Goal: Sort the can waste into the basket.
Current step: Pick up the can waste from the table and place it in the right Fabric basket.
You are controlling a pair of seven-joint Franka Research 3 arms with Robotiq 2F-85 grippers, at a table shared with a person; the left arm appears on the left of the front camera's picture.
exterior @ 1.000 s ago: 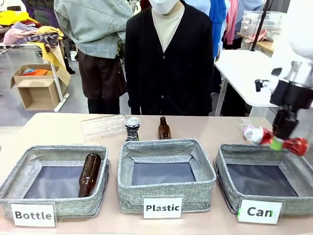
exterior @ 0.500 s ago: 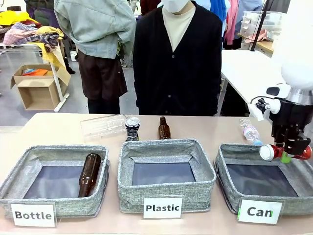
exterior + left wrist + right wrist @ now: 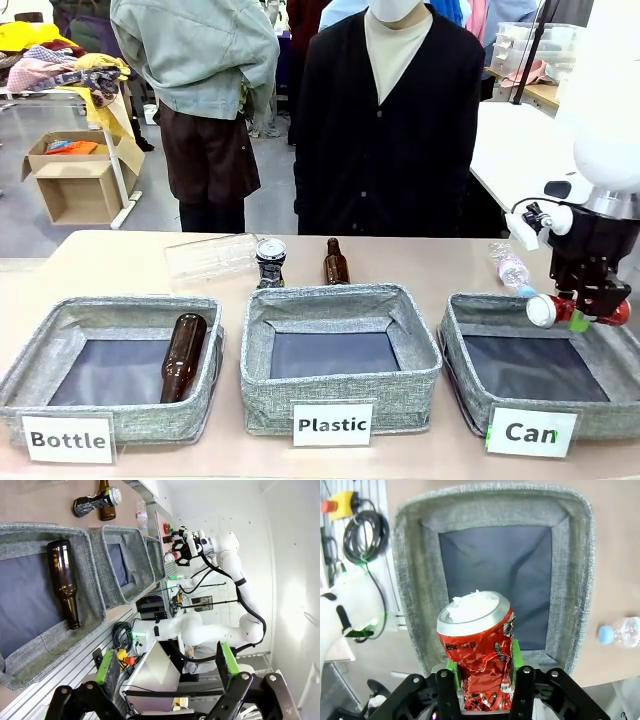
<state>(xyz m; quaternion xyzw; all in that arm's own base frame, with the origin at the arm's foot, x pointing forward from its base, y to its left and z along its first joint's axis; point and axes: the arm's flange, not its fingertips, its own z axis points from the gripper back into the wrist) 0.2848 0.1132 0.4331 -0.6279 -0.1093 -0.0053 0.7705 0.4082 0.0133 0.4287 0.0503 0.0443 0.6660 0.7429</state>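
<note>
A crushed red can (image 3: 545, 311) with a silver end hangs sideways over the far right part of the grey "Can" basket (image 3: 455, 335), with my right gripper (image 3: 581, 318) shut on it. In the right wrist view the red can (image 3: 477, 645) sits between the green pads, above the basket (image 3: 410, 580) and its dark floor. A crushed black can (image 3: 270, 262) stands on the table behind the "Plastic" bin, seen also as the black can (image 3: 97, 502) in the left wrist view. My left gripper (image 3: 167, 677) is open, holds nothing, and is well away from the bins.
The "Plastic" bin (image 3: 340, 400) is in the middle and the "Bottle" bin (image 3: 60, 335), with a brown bottle (image 3: 182, 355) in it, is at the left. Behind the bins lie a clear plastic tray (image 3: 212, 256), a brown bottle (image 3: 336, 263) and a small plastic bottle (image 3: 512, 270). A person stands at the far edge.
My right gripper has lowered the red can over the right part of the basket, turning it. The person has stepped to the right.
</note>
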